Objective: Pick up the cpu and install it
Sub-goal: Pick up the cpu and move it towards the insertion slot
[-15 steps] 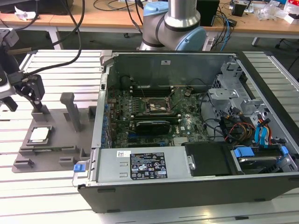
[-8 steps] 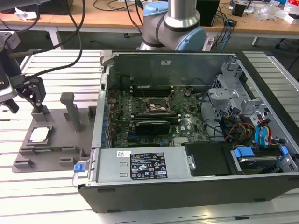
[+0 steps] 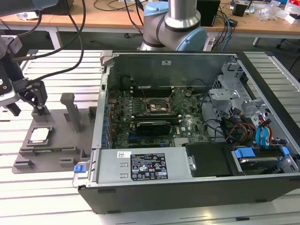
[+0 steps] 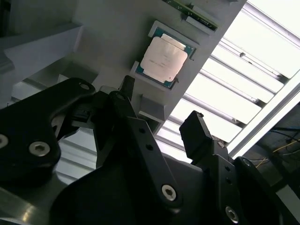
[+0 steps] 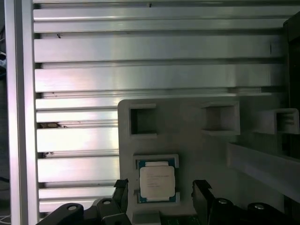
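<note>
The cpu, a pale silvery square chip, lies flat in a recess of the grey tray at the exterior view's left. My gripper hangs just above it, open, with nothing between its black fingers. In both wrist views the cpu lies beyond the fingertips, lined up with the gap between them. In the first wrist view the gripper has one finger on either side of the chip's recess. The dark socket frame sits on the motherboard inside the open computer case.
The tray carries upright posts and square pockets close to the chip. The case wall rises beside the tray. Cables, a black card and drive bays crowd the case. The table is made of slatted aluminium rails.
</note>
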